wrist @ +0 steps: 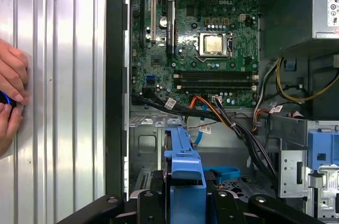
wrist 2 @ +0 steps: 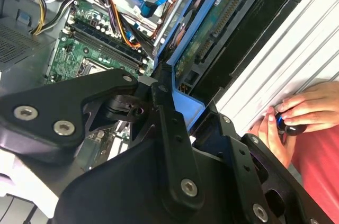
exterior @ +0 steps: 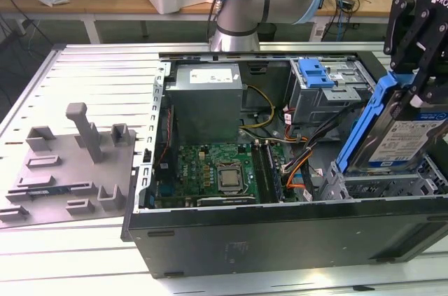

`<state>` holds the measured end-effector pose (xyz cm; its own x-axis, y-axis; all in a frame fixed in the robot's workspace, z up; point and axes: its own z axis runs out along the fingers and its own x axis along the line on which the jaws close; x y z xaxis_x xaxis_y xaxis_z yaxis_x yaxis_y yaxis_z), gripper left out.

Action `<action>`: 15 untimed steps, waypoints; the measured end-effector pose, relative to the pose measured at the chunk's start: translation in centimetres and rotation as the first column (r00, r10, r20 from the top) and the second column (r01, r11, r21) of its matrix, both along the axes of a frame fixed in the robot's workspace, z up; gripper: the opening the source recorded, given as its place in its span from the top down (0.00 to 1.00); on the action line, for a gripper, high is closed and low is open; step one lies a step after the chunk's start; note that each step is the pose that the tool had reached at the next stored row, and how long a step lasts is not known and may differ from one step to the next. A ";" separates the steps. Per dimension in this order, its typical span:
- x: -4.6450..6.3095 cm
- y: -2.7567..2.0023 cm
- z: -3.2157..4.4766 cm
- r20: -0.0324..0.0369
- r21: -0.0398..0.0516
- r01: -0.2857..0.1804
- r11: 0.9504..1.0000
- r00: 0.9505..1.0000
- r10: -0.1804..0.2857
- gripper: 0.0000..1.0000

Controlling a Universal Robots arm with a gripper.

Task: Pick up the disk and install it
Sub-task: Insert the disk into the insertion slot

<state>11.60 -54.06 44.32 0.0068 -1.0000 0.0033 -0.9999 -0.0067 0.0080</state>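
Observation:
The disk (exterior: 400,131) is a silver drive with a white-and-blue label in a blue carrier frame. It stands steeply tilted at the exterior view's right, its lower end down in the metal drive bay (exterior: 381,185) at the front corner of the open computer case (exterior: 280,233). My gripper (exterior: 418,82) is shut on the disk's upper end. The second wrist view shows the disk's green circuit-board underside (wrist 2: 212,38) beyond the black fingers (wrist 2: 168,128). In the first wrist view the disk's blue carrier edge (wrist: 185,168) runs out from the gripper (wrist: 185,205) over the bay floor (wrist: 148,142).
A blue caddy (exterior: 315,72) sits in the rear drive cage. The motherboard (exterior: 224,170), power supply (exterior: 206,93) and cable bundles (exterior: 301,159) lie beside the bay. A grey fixture plate (exterior: 70,163) lies at the exterior view's left. A person's hand (wrist 2: 299,115) rests on the ribbed table beside the case.

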 end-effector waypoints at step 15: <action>0.1 0.00 0.85 0.000 0.000 0.001 1.000 1.000 -0.001 0.63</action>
